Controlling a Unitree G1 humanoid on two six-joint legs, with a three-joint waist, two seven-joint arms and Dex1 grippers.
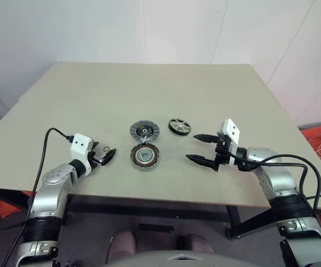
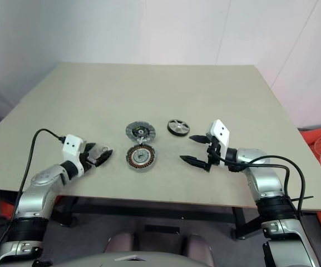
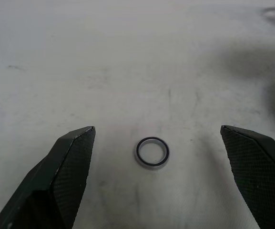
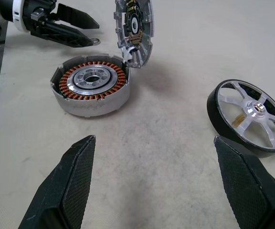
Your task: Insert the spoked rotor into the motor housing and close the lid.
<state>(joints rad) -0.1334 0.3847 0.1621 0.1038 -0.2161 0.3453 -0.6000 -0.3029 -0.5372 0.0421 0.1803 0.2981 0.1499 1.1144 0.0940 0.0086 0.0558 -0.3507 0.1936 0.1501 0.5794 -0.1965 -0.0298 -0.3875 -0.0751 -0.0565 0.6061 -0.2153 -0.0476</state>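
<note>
The round silver-grey motor housing [image 4: 90, 90] has a ring of copper-orange windings around a shiny silver hub. At its centre, the grey metal lid [image 4: 135, 29] has a dark ribbed ring. The spoked rotor [image 4: 248, 117] has a black rim and shiny silver spokes. The beige table [image 1: 93, 94] carries a small black ring [image 3: 152, 152].

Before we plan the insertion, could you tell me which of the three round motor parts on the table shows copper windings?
The motor housing, nearest the robot. The lid hinged to it shows none, and the spoked rotor has silver spokes.
</note>
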